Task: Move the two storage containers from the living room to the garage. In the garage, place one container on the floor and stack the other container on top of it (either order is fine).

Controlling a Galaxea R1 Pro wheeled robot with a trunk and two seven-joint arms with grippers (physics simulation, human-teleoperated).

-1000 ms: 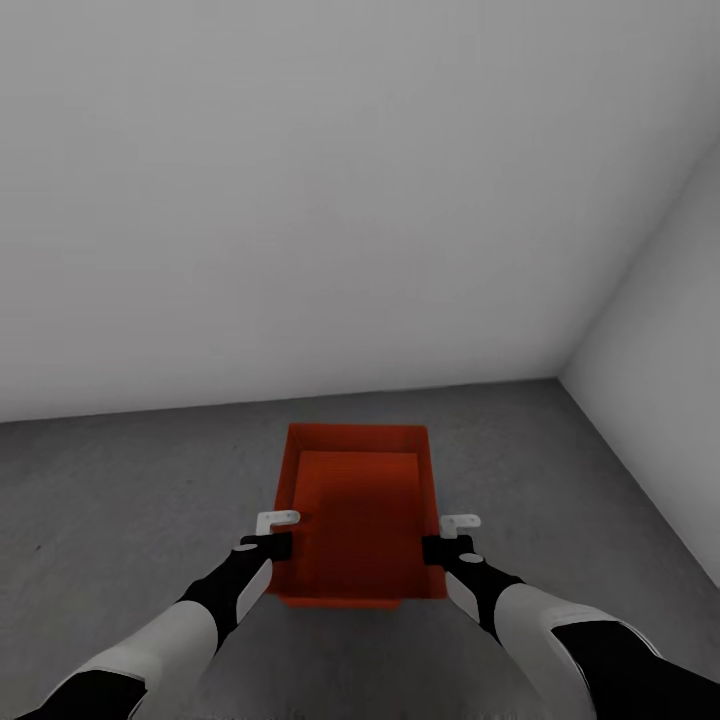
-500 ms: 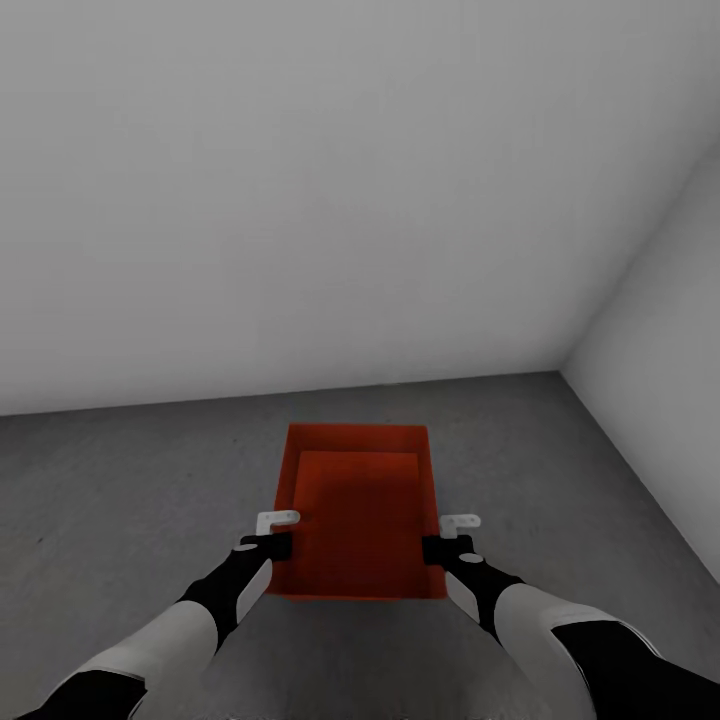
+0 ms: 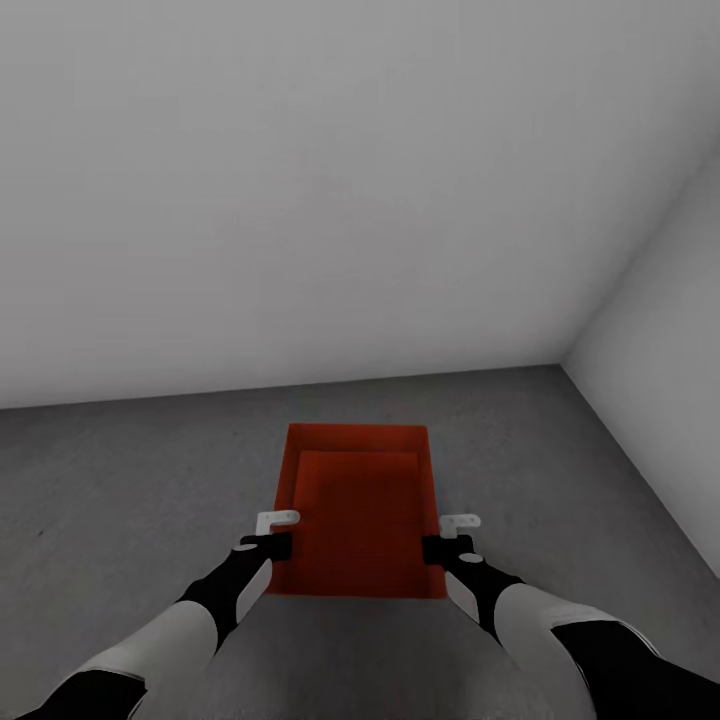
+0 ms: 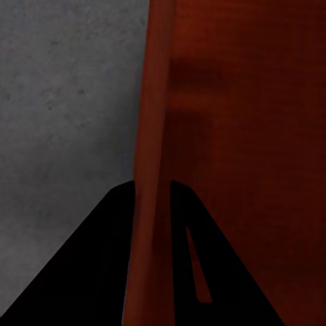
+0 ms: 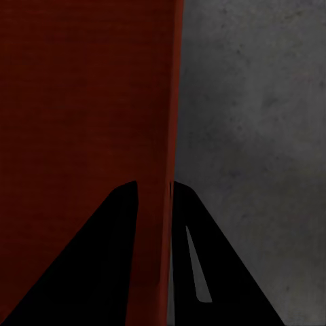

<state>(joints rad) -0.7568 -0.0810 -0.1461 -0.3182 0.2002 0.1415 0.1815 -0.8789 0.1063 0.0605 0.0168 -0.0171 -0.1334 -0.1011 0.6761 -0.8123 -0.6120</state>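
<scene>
Plain orange-red storage container — no readable lettering — above the floor; left tool and right tool clamp its side walls.

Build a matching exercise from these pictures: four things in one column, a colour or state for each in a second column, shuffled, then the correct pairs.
Column one:
1. storage container
2. floor
3. left gripper
4. right gripper

Column two:
A. dark grey, rough
B. clamped on the container's wall on the side where the floor meets the side wall
C. orange-red, open-topped
D. clamped on the container's wall on the side where open floor runs out of frame

Pairs: 1-C, 2-A, 3-D, 4-B
</scene>
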